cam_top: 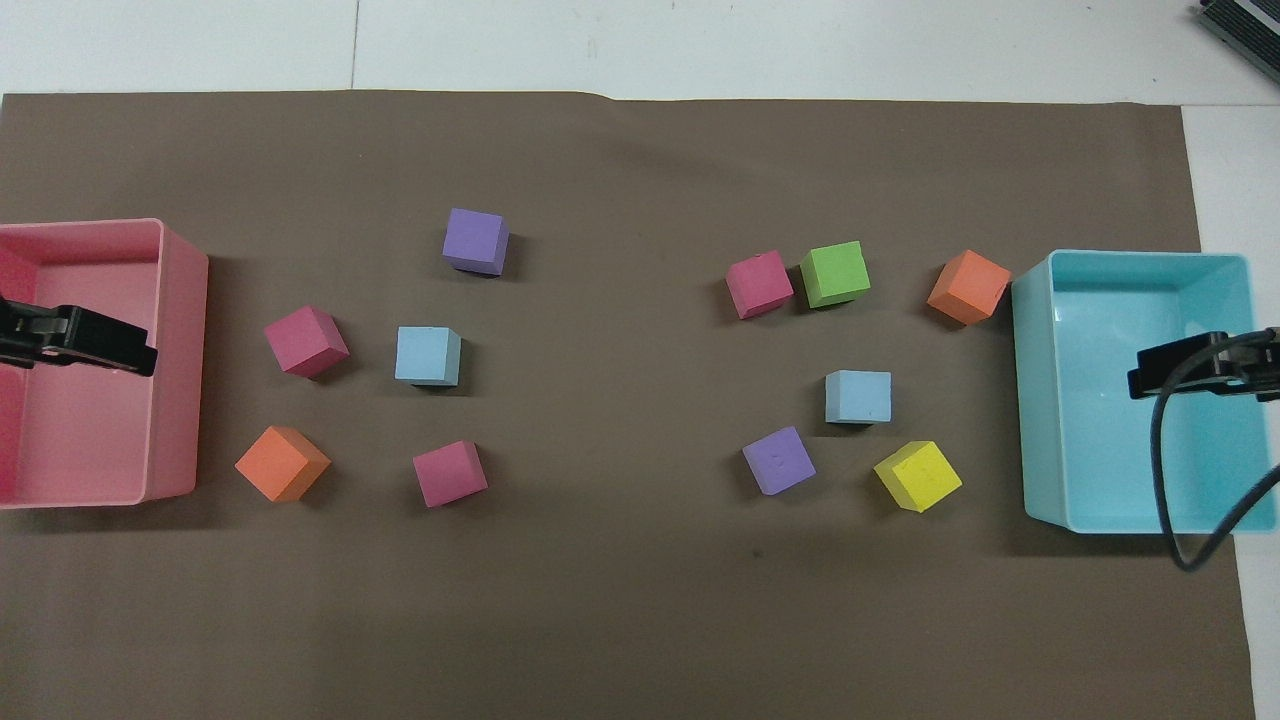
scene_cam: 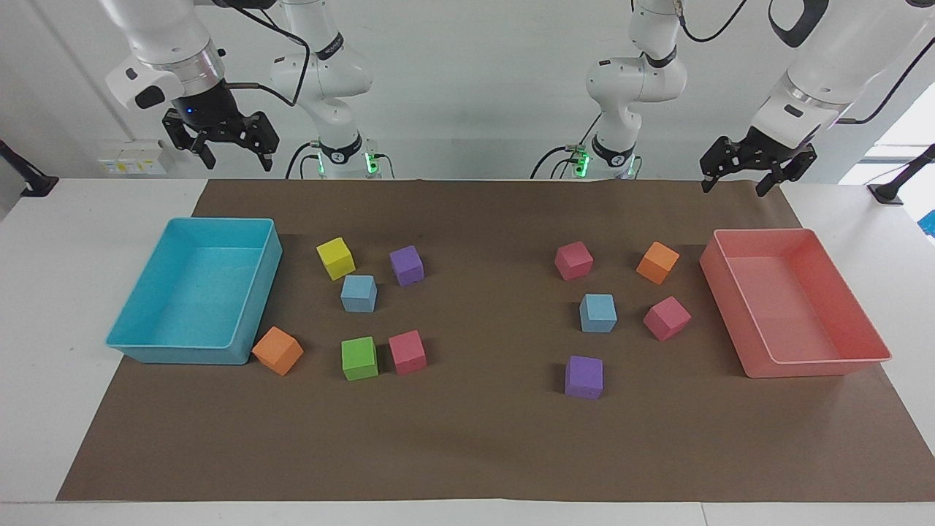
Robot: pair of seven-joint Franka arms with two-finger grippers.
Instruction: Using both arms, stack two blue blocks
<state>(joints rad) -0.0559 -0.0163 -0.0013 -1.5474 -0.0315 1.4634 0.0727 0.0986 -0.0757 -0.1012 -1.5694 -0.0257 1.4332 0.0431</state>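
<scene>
Two light blue blocks lie apart on the brown mat. One blue block (scene_cam: 359, 294) (cam_top: 858, 397) sits toward the right arm's end, beside a yellow cube (scene_cam: 336, 258) and a purple cube (scene_cam: 407, 264). The other blue block (scene_cam: 598, 313) (cam_top: 428, 356) sits toward the left arm's end, among pink cubes. My right gripper (scene_cam: 237, 162) (cam_top: 1140, 380) hangs open and empty, raised over the turquoise tray. My left gripper (scene_cam: 733, 188) (cam_top: 130, 350) hangs open and empty, raised over the pink tray. Neither gripper touches a block.
The turquoise tray (scene_cam: 252, 329) stands at the right arm's end, the pink tray (scene_cam: 818, 361) at the left arm's end. Orange (scene_cam: 277, 351), green (scene_cam: 359, 358), pink (scene_cam: 407, 351) (scene_cam: 573, 260) (scene_cam: 666, 318), orange (scene_cam: 657, 262) and purple (scene_cam: 584, 377) cubes lie around the blue blocks.
</scene>
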